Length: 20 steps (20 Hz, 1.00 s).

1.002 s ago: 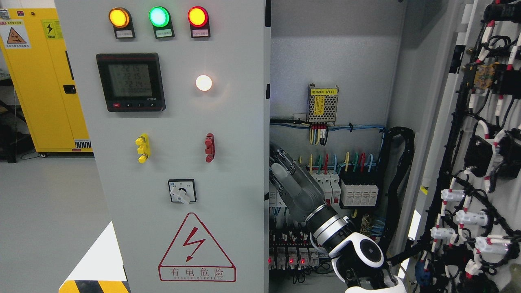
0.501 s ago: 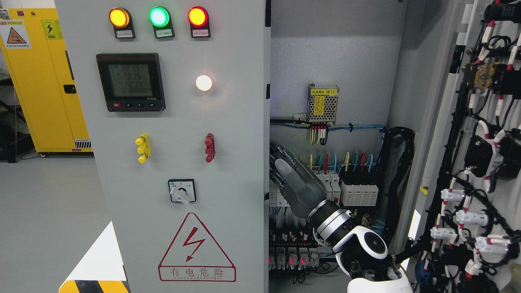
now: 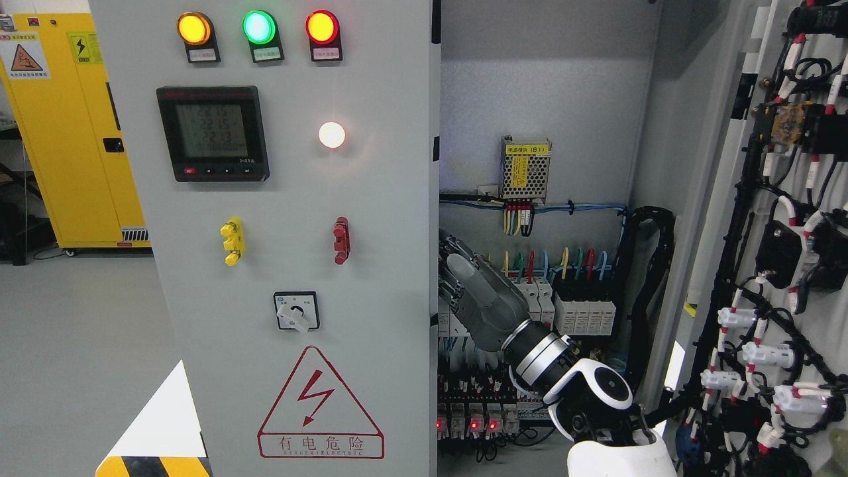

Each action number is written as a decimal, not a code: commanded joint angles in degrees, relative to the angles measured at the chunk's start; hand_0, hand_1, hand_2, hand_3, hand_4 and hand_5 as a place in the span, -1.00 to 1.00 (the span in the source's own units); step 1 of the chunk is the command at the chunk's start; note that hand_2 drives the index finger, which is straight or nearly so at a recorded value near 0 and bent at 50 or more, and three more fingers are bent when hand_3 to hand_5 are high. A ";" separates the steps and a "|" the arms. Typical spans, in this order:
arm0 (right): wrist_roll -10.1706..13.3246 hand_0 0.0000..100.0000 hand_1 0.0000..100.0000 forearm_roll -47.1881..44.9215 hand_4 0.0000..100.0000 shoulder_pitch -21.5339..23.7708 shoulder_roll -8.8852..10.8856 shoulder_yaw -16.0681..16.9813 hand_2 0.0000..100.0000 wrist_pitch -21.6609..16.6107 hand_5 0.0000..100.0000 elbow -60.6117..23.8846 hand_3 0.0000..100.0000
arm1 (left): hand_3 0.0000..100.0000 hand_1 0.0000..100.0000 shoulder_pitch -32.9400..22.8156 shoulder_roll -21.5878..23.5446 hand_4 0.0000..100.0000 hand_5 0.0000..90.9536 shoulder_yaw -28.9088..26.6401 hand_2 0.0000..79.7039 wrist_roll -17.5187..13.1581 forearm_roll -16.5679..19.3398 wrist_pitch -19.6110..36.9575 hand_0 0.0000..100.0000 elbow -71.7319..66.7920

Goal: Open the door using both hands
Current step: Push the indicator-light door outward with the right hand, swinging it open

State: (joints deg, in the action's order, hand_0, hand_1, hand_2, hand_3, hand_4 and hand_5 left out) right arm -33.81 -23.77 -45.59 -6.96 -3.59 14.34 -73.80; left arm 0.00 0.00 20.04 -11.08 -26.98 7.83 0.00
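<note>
The grey cabinet's left door (image 3: 291, 265) stands closed, with three lamps, a meter (image 3: 213, 132) and a rotary switch (image 3: 296, 311) on its face. The right door (image 3: 775, 265) is swung wide open at the right, showing its wired inner side. My right hand (image 3: 457, 275) reaches in from the lower right and sits against the right edge of the left door, in front of the breakers. Part of the hand is hidden behind that edge. My left hand is out of view.
Inside the cabinet are a power supply (image 3: 525, 169), rows of breakers (image 3: 570, 308), relays with red lights (image 3: 474, 421) and a black cable chain (image 3: 652, 285). A yellow cabinet (image 3: 73, 132) stands at the far left on the grey floor.
My right forearm and elbow have shifted right and slightly up, and the hand has turned a little at the door's edge. The left door has not moved.
</note>
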 commanded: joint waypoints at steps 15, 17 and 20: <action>-7.14 -1.00 0.00 -5.31 -1.00 -0.38 -0.07 0.43 -0.92 0.69 -1.00 -0.45 -1.00 | -1.00 0.11 -0.35 -2.37 -1.00 -1.00 -0.01 -1.00 0.01 0.00 -0.09 -0.76 -1.50; -7.14 -1.00 0.00 -6.29 -1.00 1.63 0.02 -0.36 -0.92 0.77 -1.00 -2.56 -1.00 | -1.00 0.11 -0.35 -2.37 -1.00 -1.00 -0.01 -1.00 0.01 0.00 -0.09 -0.76 -1.49; -7.14 -1.00 0.00 -6.29 -1.00 4.10 0.02 -0.89 -0.92 0.77 -1.00 -4.15 -1.00 | -1.00 0.11 -0.35 -2.37 -1.00 -1.00 -0.01 -1.00 0.01 0.00 -0.09 -0.76 -1.41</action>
State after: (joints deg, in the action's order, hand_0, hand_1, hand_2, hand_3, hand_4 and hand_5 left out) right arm -40.94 -28.53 -44.63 -7.02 -3.53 15.07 -74.30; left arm 0.00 -1.28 20.04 -11.10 -26.98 7.75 0.00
